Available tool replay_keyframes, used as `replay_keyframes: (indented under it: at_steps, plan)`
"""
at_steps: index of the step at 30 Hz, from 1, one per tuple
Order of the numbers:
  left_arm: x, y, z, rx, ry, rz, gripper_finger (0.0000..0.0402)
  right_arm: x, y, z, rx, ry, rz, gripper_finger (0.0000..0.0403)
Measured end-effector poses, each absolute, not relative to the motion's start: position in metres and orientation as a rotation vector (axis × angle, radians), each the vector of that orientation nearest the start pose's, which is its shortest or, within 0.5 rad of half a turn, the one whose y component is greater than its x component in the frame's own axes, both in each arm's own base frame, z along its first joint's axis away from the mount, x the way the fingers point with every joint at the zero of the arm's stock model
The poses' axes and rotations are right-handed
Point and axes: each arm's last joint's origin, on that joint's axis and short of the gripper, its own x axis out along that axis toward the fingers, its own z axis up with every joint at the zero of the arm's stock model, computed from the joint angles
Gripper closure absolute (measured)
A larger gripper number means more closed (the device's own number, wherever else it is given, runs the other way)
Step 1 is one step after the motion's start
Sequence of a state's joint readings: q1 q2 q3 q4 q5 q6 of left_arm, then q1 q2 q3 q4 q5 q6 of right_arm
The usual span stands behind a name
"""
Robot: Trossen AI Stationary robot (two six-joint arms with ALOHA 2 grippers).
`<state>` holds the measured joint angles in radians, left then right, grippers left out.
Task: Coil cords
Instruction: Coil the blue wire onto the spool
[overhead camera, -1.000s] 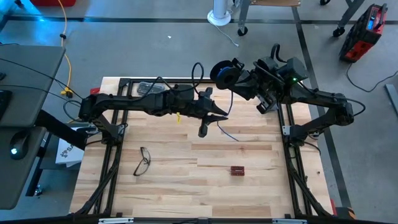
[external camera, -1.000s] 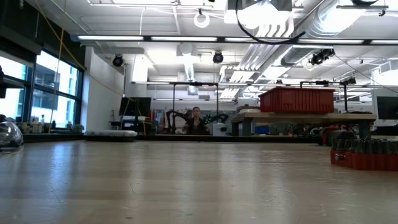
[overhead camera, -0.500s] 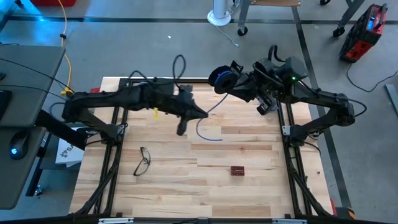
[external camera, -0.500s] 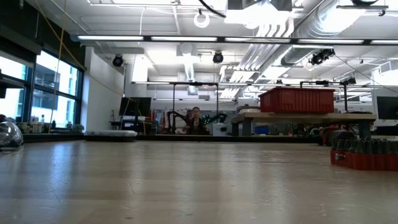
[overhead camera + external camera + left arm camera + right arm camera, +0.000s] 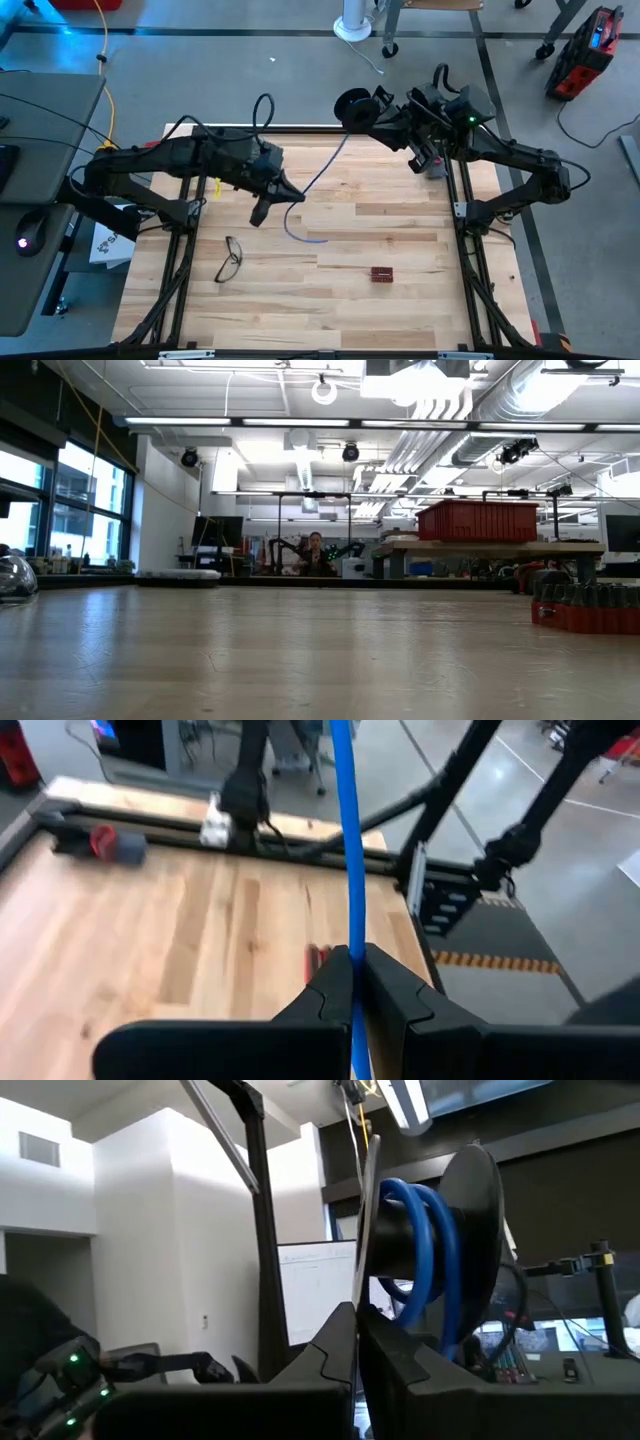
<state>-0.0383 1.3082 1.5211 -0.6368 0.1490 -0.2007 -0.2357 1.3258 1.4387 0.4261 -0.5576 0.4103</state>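
Wooden desk (image 5: pixel 400 300), coiling under way.
Left gripper (image 5: pixel 283 192) pinches the blue cord (image 5: pixel 322 170) taut; right gripper (image 5: pixel 368 113), at one o'clock, clamps the spool (image 5: pixel 352 107) for winding.

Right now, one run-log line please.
left gripper: shut on blue cable | right gripper: shut on spool | cable tail: hanging above table

Grey floor (image 5: pixel 250 60), ceiling strip lights (image 5: pixel 200 421), red bin (image 5: pixel 477 520).

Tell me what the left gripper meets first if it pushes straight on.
Probably the wooden table, near the small red block; depth is unclear. The left gripper, shut on the blue cable, tilts downward across it. The right gripper grips the reel.
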Motion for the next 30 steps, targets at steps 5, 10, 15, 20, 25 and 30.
replay_keyframes:
  at_steps: [5, 10, 15, 20, 25, 30]
  plan:
    - [0.256, -0.02, 0.434, -0.255, 0.439, -0.157, 0.0401, 0.269, -0.052, 0.492, 0.198, -0.401, 0.393, 0.0403]
    - [0.243, -0.021, 0.447, -0.309, 0.451, -0.189, 0.0401, 0.272, -0.053, 0.485, 0.232, -0.321, 0.385, 0.0403]
    - [0.224, -0.02, 0.467, -0.312, 0.495, -0.19, 0.0401, 0.276, -0.053, 0.474, 0.278, -0.2, 0.387, 0.0403]
    - [0.205, -0.018, 0.484, -0.313, 0.531, -0.178, 0.0401, 0.274, -0.053, 0.468, 0.28, -0.13, 0.375, 0.0403]
    - [0.187, -0.015, 0.492, -0.299, 0.595, -0.106, 0.0401, 0.27, -0.053, 0.47, 0.293, -0.118, 0.415, 0.0403]
    - [0.18, -0.014, 0.503, -0.295, 0.549, -0.098, 0.0401, 0.271, -0.052, 0.462, 0.345, -0.033, 0.429, 0.0403]
